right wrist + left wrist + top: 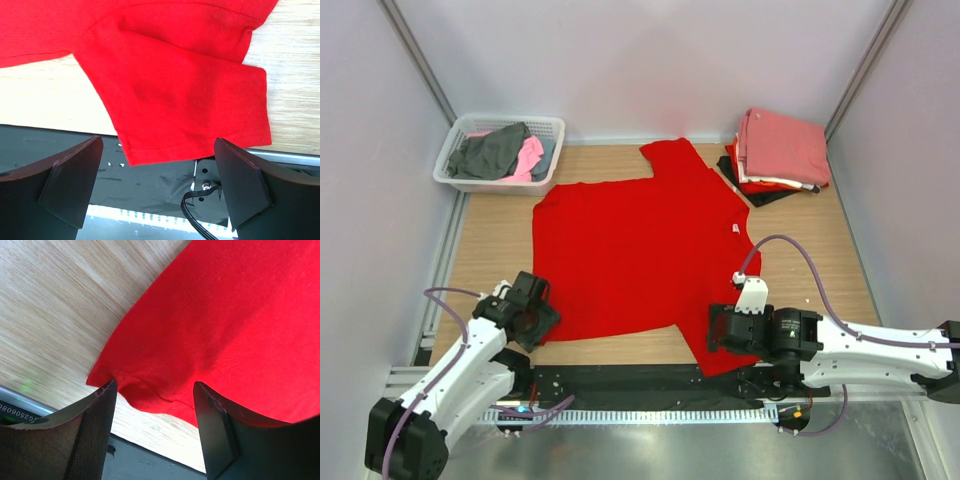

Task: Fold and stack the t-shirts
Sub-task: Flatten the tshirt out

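Observation:
A bright red t-shirt [640, 250] lies spread flat on the wooden table, with its white neck label [735, 229] to the right. My left gripper [535, 312] is open over the shirt's near-left hem corner [130, 382], which lies between its fingers [95, 425]. My right gripper [720, 328] is open above the near sleeve [185, 100], whose hem hangs over the table's front edge. A folded stack [780, 150] sits at the back right, salmon-pink on top of red and black.
A white lattice basket [548, 160] at the back left holds grey and pink shirts [500, 152]. A black strip [640, 380] and a metal rail run along the near edge. Walls close in the left, right and back.

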Tool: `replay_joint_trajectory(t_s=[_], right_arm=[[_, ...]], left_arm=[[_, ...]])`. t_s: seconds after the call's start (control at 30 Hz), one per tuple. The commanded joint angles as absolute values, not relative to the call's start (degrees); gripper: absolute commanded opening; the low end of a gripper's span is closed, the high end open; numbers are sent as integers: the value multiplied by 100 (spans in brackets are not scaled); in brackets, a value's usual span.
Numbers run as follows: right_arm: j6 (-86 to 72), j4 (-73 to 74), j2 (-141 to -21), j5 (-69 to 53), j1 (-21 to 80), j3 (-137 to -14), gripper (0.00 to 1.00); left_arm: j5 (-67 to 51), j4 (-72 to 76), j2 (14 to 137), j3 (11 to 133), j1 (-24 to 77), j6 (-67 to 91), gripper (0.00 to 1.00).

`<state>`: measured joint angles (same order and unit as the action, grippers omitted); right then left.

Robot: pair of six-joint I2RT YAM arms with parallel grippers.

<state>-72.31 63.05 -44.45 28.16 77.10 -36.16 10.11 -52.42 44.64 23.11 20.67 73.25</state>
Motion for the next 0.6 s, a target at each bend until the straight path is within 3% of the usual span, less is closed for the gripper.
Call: replay_joint_trajectory(t_s=[0.0,0.1,0.27,0.3,0.33,0.43,0.57], right_arm=[[-7453,6302,-4535,3050,7734,-3639,100],[-7558,6363,-4474,3059,7734,-3665,99],[-7734,6451,-4526,2980,7743,-3568,90],[-7743,6486,-4648,2884,7743,-3586,87],[-7726,6486,-4702,2839,7743,-3603,80],[-7629,6460,-5070,2672,7743,-3691,68],[-7418,5978,-5642,2111,7743,-3674,64]], left_arm=[[1178,-5265,4797,2399,2144,7383,63],[1204,-5265,4738,2391,2206,7374,53],[1318,-5133,4570,2338,2232,7339,17],[1310,-5098,4605,2347,2232,7269,12],[1310,-5080,4632,2355,2232,7251,0],[1301,-5001,4719,2426,2232,7137,0],[1345,-4887,4755,2584,2232,6979,0]])
